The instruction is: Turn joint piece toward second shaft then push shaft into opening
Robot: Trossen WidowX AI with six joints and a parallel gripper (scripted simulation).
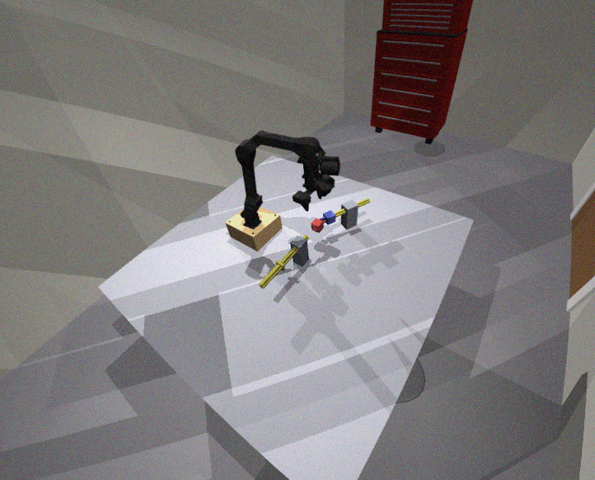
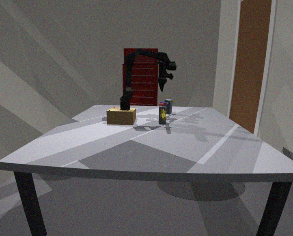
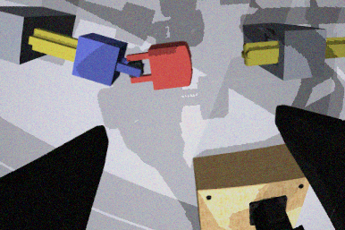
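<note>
Taken left to right from above, the square wooden arm base (image 1: 240, 236) (image 2: 121, 117) (image 3: 212, 174) lies well left of the red, square-socketed joint piece, the landmark here. The yellow ridged second shaft (image 1: 271, 275) (image 2: 162, 114) (image 3: 261, 53) approaches the joint piece from the lower left through the dark grey second block (image 1: 300, 252) (image 2: 160, 118) (image 3: 305, 53), its end near but apart. Above the joint piece hangs the black gripper (image 1: 313, 201) (image 2: 162, 90) (image 3: 191, 124), fingers wide and released. The red joint piece (image 1: 316, 225) (image 2: 162, 104) (image 3: 171, 66) itself is hinged on the blue cube-shaped yoke (image 1: 329, 217) (image 2: 163, 102) (image 3: 98, 60), just right of it; beyond stands the grey fixed block (image 1: 349, 215) (image 2: 169, 108) (image 3: 11, 39). The turning looks finished, opening roughly along the second shaft; next the gripper likely must straddle that shaft, close and push straight.
</note>
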